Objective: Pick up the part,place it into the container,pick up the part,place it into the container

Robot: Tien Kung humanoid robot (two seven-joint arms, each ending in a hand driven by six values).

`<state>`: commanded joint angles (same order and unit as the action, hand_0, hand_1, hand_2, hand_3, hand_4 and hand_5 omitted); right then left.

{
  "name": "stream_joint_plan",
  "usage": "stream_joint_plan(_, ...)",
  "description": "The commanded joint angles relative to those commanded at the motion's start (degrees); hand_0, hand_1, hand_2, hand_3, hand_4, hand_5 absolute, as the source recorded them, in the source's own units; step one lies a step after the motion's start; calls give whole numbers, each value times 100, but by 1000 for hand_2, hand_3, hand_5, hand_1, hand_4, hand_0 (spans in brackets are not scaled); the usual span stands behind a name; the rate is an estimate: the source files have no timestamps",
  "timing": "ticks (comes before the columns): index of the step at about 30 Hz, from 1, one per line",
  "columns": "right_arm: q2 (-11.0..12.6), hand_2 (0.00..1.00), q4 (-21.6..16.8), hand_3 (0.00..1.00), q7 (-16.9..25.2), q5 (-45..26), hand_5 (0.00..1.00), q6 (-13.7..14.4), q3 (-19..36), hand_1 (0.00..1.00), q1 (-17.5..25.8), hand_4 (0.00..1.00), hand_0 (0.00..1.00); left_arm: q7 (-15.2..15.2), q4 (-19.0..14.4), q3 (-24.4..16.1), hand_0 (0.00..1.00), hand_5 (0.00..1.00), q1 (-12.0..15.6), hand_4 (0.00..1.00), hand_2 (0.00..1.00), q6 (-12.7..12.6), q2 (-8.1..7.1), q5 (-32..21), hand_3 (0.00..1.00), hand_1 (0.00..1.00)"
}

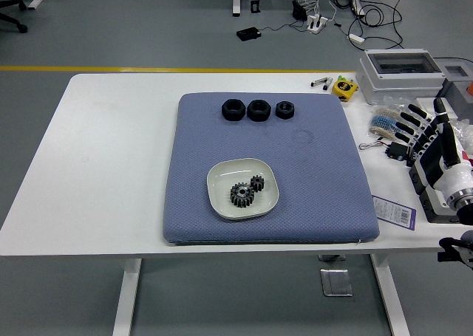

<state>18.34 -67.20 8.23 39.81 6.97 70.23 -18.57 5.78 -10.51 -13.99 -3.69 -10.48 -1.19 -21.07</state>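
Observation:
A white square dish [222, 199] sits on the blue-grey mat [325, 188] near its front middle. Two dark metal gears lie in it, a larger one [242, 194] and a smaller one [257, 182]. Three black nut-like parts [233, 109] [259, 110] [284, 109] stand in a row at the mat's far edge. My right hand [427, 133] is at the table's right edge, well away from the mat, fingers spread and holding nothing. My left arm is out of view.
The white table [111, 159] carries clutter at its right end: a grey box with a clear lid [400, 74], a yellow tape measure [344, 88], a bag of small parts [384, 122], a label card [394, 210].

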Motion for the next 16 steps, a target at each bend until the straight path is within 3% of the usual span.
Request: stream_joint_plan(16, -3, 785, 4, 828, 97, -215, 998, -33, -54, 754, 13, 998, 775, 72, 9, -77, 743, 640, 69, 645, 797, 38, 13, 11, 618, 722)
